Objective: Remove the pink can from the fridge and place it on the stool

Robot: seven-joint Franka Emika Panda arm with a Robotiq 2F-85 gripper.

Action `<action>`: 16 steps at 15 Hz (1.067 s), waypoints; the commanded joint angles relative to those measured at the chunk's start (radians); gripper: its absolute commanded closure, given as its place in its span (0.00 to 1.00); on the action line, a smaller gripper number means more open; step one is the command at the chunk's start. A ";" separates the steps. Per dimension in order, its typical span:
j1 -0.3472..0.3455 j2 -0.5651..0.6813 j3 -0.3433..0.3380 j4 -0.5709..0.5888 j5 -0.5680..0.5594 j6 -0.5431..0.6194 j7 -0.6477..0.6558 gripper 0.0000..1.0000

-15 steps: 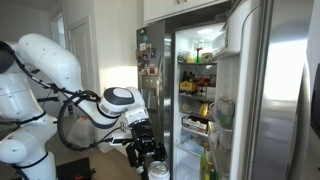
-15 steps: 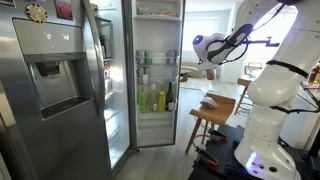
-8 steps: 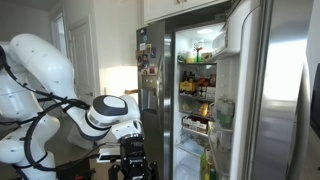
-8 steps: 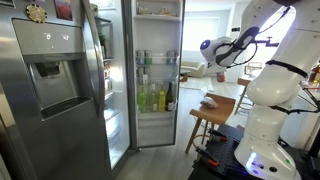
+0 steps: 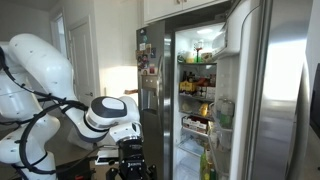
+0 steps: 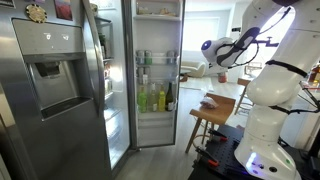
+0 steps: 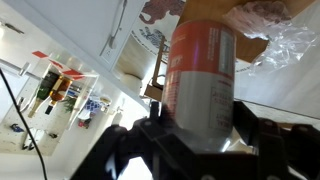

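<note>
In the wrist view my gripper (image 7: 200, 138) is shut on the pink and white can (image 7: 200, 70), with dark fingers (image 7: 150, 140) on both sides of it. The far end of the can is at the wooden stool top (image 7: 252, 46), beside crinkled clear plastic (image 7: 288, 35). In an exterior view the gripper (image 6: 210, 68) hangs above the stool (image 6: 222, 106), to the right of the open steel fridge (image 6: 155, 75). In an exterior view the gripper (image 5: 130, 162) is low, left of the lit fridge (image 5: 200, 90). The can is small in one exterior view and out of frame in the other.
The fridge door with the dispenser (image 6: 50, 80) is closed in the foreground. The other door (image 5: 255, 90) carries bottles in its bins. The robot base (image 6: 262, 130) stands right beside the stool. Shelves hold bottles and jars (image 6: 155, 98).
Since a second ago the arm has swung away from the fridge and dropped lower, carrying the can. In the last half second nothing has visibly moved.
</note>
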 commanded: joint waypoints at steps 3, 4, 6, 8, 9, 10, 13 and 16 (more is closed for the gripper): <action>0.004 0.009 0.000 0.010 0.006 0.014 -0.004 0.52; 0.007 0.023 0.000 0.023 0.012 0.019 -0.003 0.52; 0.007 0.060 -0.006 0.052 0.028 0.047 0.008 0.52; -0.001 0.094 -0.017 0.082 0.043 0.090 -0.001 0.52; -0.008 0.115 -0.022 0.101 0.037 0.117 0.023 0.52; -0.014 0.131 -0.029 0.115 0.034 0.141 0.030 0.52; -0.033 0.188 -0.048 0.163 0.054 0.193 0.014 0.52; -0.056 0.235 -0.060 0.189 0.037 0.235 0.039 0.52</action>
